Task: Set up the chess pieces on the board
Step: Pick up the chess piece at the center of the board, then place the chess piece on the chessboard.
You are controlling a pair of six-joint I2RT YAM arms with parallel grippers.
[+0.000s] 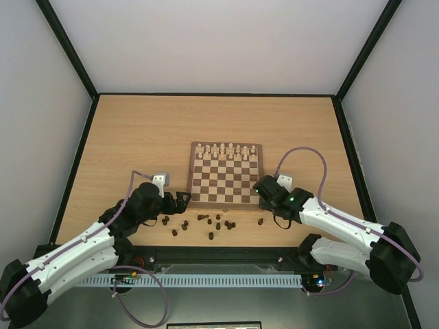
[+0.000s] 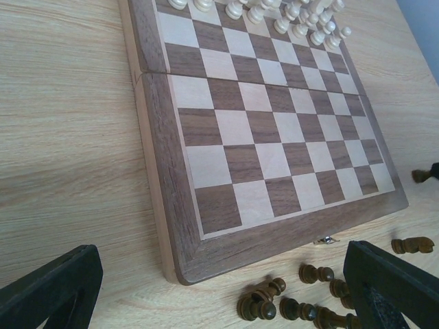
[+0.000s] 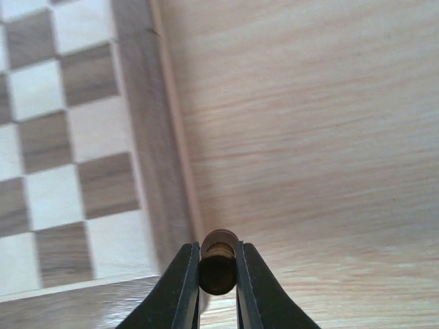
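The board (image 1: 226, 179) lies mid-table, its near rows bare. Several dark brown chess pieces (image 1: 218, 221) lie toppled on the table just in front of it, and some show in the left wrist view as a cluster (image 2: 264, 301) below the board's near edge (image 2: 274, 233). My right gripper (image 3: 218, 282) is shut on one dark chess piece (image 3: 218, 266), held just off the board's near right corner (image 3: 140, 137); in the top view that gripper (image 1: 262, 195) is at that corner. My left gripper (image 1: 181, 199) stands open by the near left corner, with nothing between its fingers (image 2: 51, 291).
Cream pieces (image 1: 226, 149) fill the board's two far rows. One dark piece (image 1: 260, 221) lies apart to the right, in front of the right arm. Black frame rails border the wooden table (image 1: 137, 137).
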